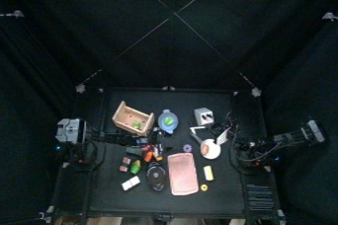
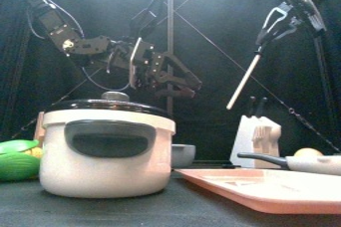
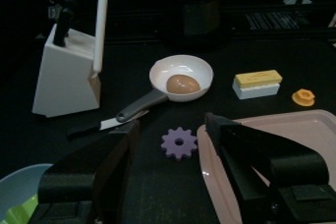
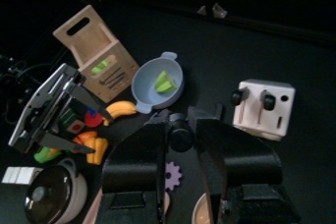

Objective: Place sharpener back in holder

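Right pincer (image 2: 284, 14) grasps the sharpener (image 2: 245, 77), tip hanging beside the holder (image 2: 256, 139); left pincer (image 3: 171, 130) released.

The sharpener (image 2: 249, 76), a long pale rod, hangs tilted beside the upright light-grey holder (image 2: 256, 138), apparently just clear of it.

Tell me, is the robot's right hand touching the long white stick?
Touching. The front view shows the right hand closed on the dark handle of the sharpener, which hangs slanted from it.
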